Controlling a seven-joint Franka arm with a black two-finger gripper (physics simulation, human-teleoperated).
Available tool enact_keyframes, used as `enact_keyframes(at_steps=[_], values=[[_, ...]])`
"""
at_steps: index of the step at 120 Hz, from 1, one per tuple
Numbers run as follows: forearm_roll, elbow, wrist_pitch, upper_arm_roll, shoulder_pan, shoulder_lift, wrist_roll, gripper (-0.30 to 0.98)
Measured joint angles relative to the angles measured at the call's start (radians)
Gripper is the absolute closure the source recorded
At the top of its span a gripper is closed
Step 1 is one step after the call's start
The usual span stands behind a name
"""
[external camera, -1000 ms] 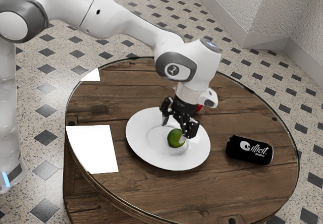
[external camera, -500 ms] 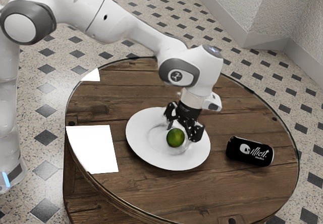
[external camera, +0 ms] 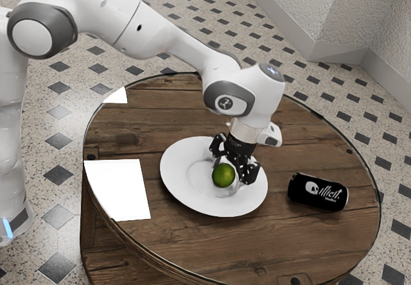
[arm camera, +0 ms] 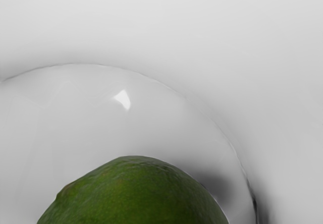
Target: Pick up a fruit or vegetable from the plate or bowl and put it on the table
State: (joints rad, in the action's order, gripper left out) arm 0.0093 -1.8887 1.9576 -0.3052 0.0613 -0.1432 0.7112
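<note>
Tool (external camera: 230, 172) slightly lower than 0.5 s ago, 2 fingers spread, not gripping. Lime (external camera: 223, 175) unmoved, resting on plate (external camera: 178, 187), close by fingers; wrist view shows it just under hand. Descent likely nearly done, grasp next: line up, squeeze from 2 sides, lift, carry past rim to tabletop (external camera: 276, 246). Risk: 1-sided touch rolls lime.

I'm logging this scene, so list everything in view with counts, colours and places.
Lime: 1, green, on plate
Plate: 1, white, on table
Can: 1, black, lying on table, exterior view's right
Table: 1, brown, under plate
Bright patches: 2, white, tabletop, exterior view's left
Floor: 1, speckled, dark diamonds, around table
Wall: 1, pale, exterior view's upper right
Arm: 1, white and grey, above table
Gripper: 1, black, at lime
</note>
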Motion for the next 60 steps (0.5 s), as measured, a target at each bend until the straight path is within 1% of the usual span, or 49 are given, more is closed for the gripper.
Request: enact_keyframes(at_steps=[52, 56, 60], values=[[-0.002, -0.011, 0.006, 0.006, 0.004, -0.003, -0.023, 0.00], [-0.003, -0.012, 0.006, 0.006, 0.004, -0.003, -0.025, 0.01], [-0.002, -0.012, 0.007, 0.006, 0.004, -0.002, -0.026, 0.04]])
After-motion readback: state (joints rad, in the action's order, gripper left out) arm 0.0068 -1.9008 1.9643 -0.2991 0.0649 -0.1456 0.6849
